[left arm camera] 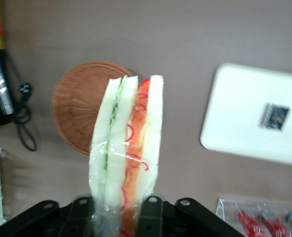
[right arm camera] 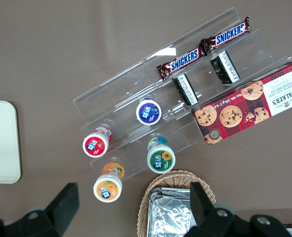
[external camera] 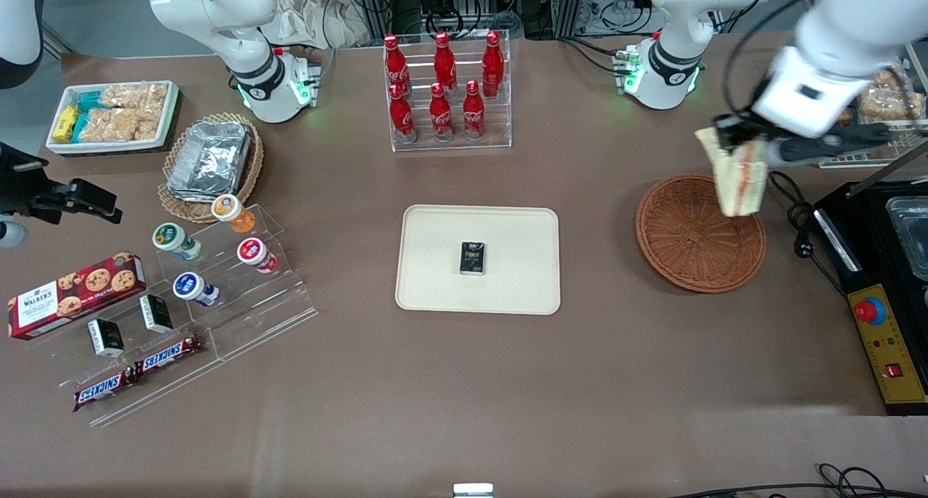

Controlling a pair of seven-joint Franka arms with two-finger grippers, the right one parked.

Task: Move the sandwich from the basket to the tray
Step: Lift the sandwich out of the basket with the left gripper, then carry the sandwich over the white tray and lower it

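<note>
The left arm's gripper was clamped on the sandwich, its fingers pinching the wrapped wedge at one end so that the rest hung free below the hand. In the front view the sandwich dangled with its long axis nearly vertical, up in the air over the rim of the basket that lay farther from the front camera, touching neither wicker nor table. The wrist view showed the filling edge facing the camera, green strip beside orange-red, and the basket empty beneath it.

The tray lay sideways from the hand, toward the parked arm's end of the table and somewhat nearer the front camera, well apart from the basket, with a band of bare brown table between them. So the carry would probably run across that band at height, then down. A small black packet sat near the tray's middle; flat cream surface stayed open all round it, broadest along the tray's two short ends. The end nearer the basket looked the natural landing spot. The rack of red bottles stood farther from the front camera than the tray, off the likely path, and only the tray's low rim would need clearing on the descent
</note>
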